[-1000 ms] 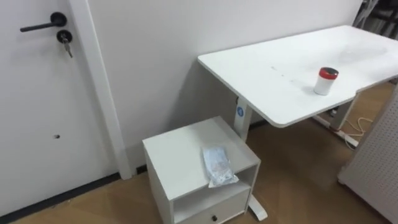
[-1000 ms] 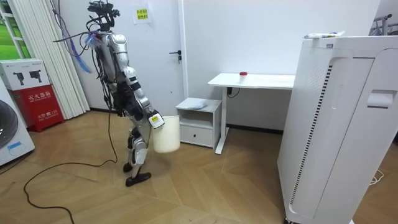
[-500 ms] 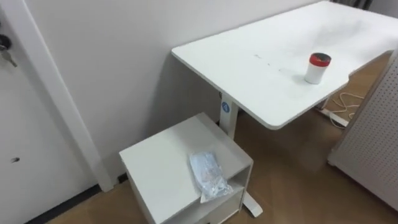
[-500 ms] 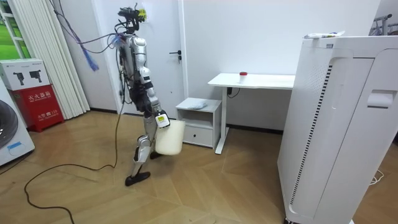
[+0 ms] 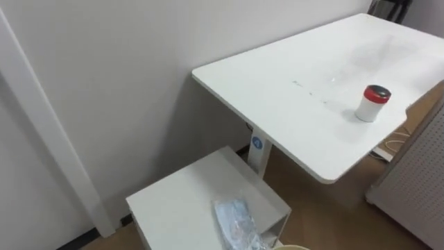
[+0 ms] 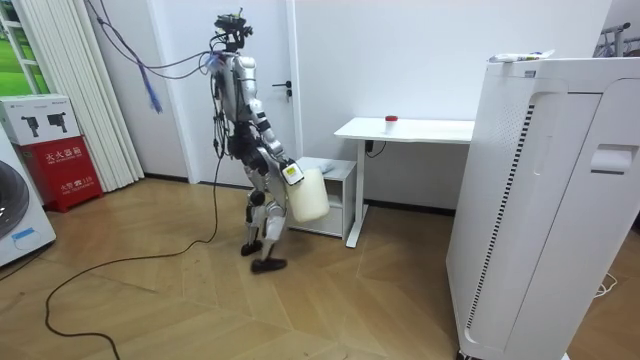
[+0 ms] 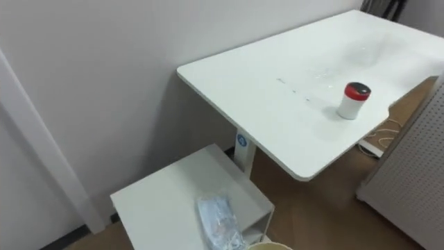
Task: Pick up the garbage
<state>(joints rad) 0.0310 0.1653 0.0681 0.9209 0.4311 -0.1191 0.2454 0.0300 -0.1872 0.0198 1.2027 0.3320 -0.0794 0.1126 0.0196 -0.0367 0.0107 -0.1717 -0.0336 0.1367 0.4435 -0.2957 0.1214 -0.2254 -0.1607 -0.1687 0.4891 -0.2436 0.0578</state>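
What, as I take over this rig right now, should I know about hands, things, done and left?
Right hand: carries the cream plastic bucket at the robot's front.
Crumpled clear plastic wrapper: lies untouched on the small white cabinet.
White canister with red lid: stands on the white desk.
Done: robot has come closer to the cabinet, still walking.
Left: pick the wrapper, drop it into the bucket; perhaps the canister next.
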